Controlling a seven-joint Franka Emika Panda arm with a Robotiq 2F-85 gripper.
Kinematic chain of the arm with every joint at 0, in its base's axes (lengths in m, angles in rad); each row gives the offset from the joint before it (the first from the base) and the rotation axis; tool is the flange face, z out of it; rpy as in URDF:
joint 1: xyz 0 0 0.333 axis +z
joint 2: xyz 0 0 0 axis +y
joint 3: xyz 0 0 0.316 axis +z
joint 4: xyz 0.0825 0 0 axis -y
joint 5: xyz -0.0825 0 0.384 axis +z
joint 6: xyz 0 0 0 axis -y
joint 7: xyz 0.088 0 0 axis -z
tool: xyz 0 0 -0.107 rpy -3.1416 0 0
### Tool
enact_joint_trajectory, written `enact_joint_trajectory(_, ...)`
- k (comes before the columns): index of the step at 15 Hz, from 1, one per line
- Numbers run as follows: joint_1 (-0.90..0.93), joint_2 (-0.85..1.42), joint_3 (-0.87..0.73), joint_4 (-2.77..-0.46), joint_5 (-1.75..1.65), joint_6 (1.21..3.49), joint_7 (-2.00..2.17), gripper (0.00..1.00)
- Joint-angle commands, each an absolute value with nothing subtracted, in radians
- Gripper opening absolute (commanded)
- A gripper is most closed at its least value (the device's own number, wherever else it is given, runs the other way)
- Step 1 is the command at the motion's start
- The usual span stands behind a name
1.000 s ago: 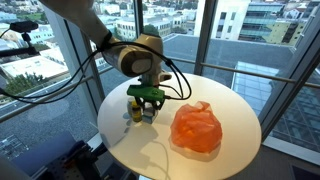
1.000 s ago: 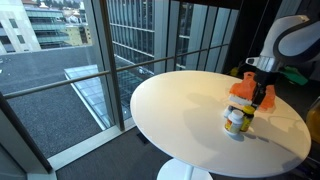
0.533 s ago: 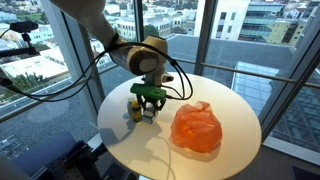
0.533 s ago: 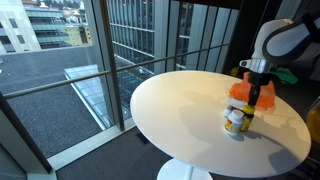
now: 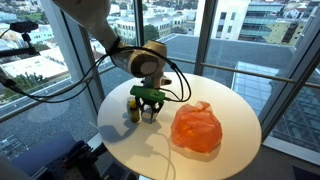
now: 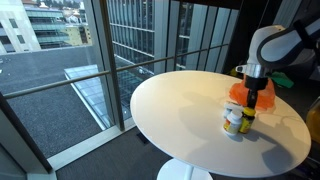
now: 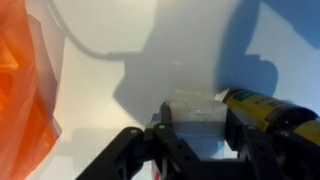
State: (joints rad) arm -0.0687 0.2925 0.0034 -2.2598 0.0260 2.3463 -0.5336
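Observation:
My gripper (image 5: 150, 104) reaches down near the left edge of a round white table (image 5: 215, 98) and is shut on a small white container (image 5: 150, 113) that stands on the tabletop. In the wrist view the container (image 7: 195, 108) fills the gap between the black fingers of the gripper (image 7: 198, 128). A dark bottle with a yellow label (image 7: 266, 110) stands right beside it, touching or nearly so. In both exterior views the two bottles (image 6: 237, 121) sit together below the gripper (image 6: 251, 101).
A crumpled orange plastic bag (image 5: 196, 128) lies on the table close to the gripper, also at the wrist view's left edge as the orange bag (image 7: 20, 100). Floor-to-ceiling windows (image 6: 130, 40) with railings surround the table. Cables hang from the arm (image 5: 110, 40).
The arm's wrist has shifted and sunk a little over the bottles. The jaws stay closed on the white container, which has just been lowered onto the table.

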Motion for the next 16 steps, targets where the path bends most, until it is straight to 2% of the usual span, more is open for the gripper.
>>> enact_joint_trajectory(1, -0.075, 0.285, 0.012, -2.252, -0.011, 2.321, -0.519, 0.65)
enact_joint_trajectory(2, -0.076, 0.282, 0.012, -2.254, -0.016, 2.321, -0.519, 0.77)
enact_joint_trajectory(5, -0.078, 0.265, 0.012, -2.264, -0.022, 2.324, -0.520, 0.99)
enact_joint_trajectory(16, -0.109, 0.142, -0.002, -2.301, 0.013, 2.333, -0.550, 1.00)
